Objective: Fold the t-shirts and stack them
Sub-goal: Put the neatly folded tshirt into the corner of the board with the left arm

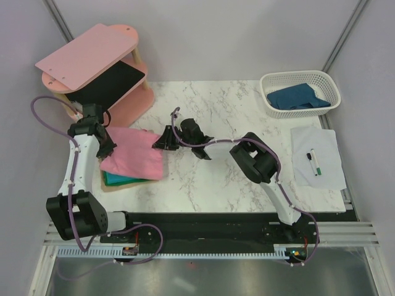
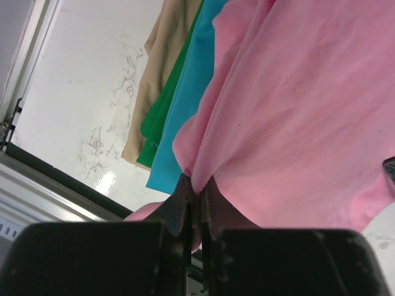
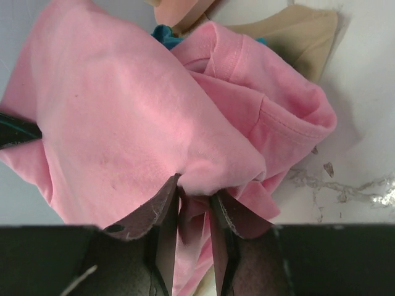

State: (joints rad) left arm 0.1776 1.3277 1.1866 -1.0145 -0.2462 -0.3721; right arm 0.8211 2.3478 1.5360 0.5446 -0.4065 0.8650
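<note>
A light pink t-shirt (image 1: 137, 155) lies bunched on top of a teal t-shirt (image 1: 121, 179) at the table's left. My left gripper (image 1: 109, 148) is shut on the pink shirt's left edge, with a fold of pink cloth (image 2: 296, 111) pinched between its fingertips (image 2: 196, 182). My right gripper (image 1: 163, 141) is at the shirt's right edge. Its fingers (image 3: 194, 188) are closed on a bunch of pink fabric (image 3: 123, 111). Beneath the pink shirt the teal shirt (image 2: 185, 105) shows as a strip. A dark blue t-shirt (image 1: 296, 97) lies in the white basket (image 1: 296, 74) at the back right.
A tan t-shirt lies at the bottom of the shirt pile. The pink wooden shelf unit (image 1: 92, 55) stands at the back left, close behind my left arm. A white sheet (image 1: 330, 148) with a green marker (image 1: 315, 162) lies at the right edge.
</note>
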